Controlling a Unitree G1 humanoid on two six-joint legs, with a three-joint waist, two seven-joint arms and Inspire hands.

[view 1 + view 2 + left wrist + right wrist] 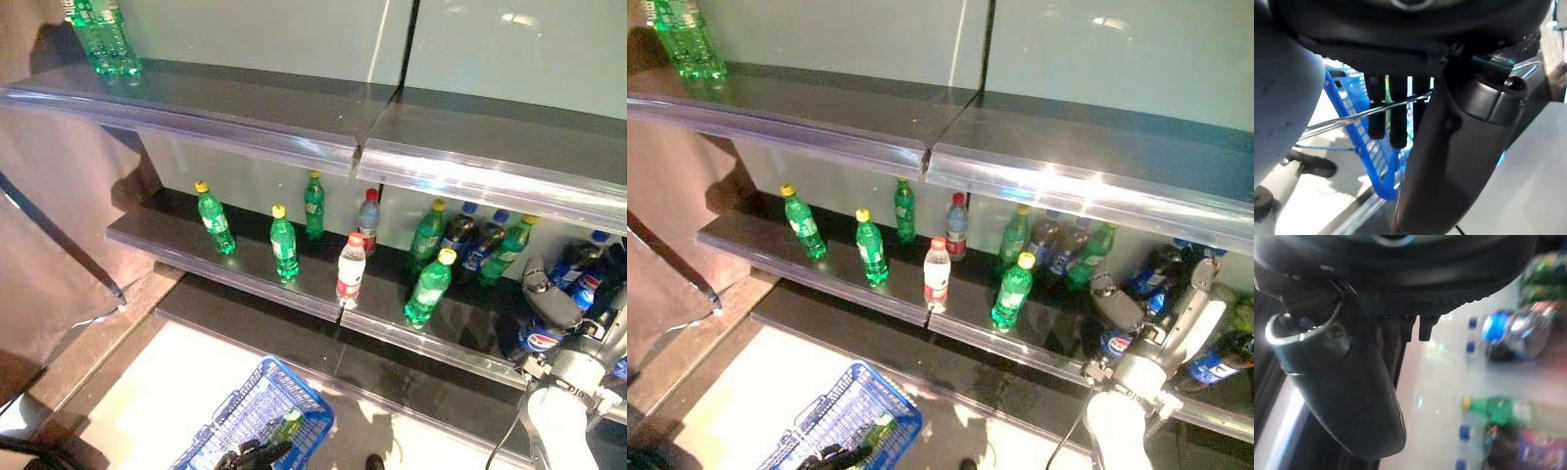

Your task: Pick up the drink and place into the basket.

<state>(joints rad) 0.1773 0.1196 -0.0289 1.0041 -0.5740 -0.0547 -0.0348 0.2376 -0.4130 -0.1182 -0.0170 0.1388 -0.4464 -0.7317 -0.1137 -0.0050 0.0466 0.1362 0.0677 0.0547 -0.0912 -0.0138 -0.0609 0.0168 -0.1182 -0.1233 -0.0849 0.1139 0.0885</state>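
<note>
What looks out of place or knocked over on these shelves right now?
At the right end of the middle shelf, the dark cola bottles stand upright by the right hand, and the green bottles stand upright too. One green bottle lies in the blue basket held by the left hand.

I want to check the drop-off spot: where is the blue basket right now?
The blue basket hangs low at the robot's left, below the shelf's front edge, its wire handle held by the left hand.
</note>
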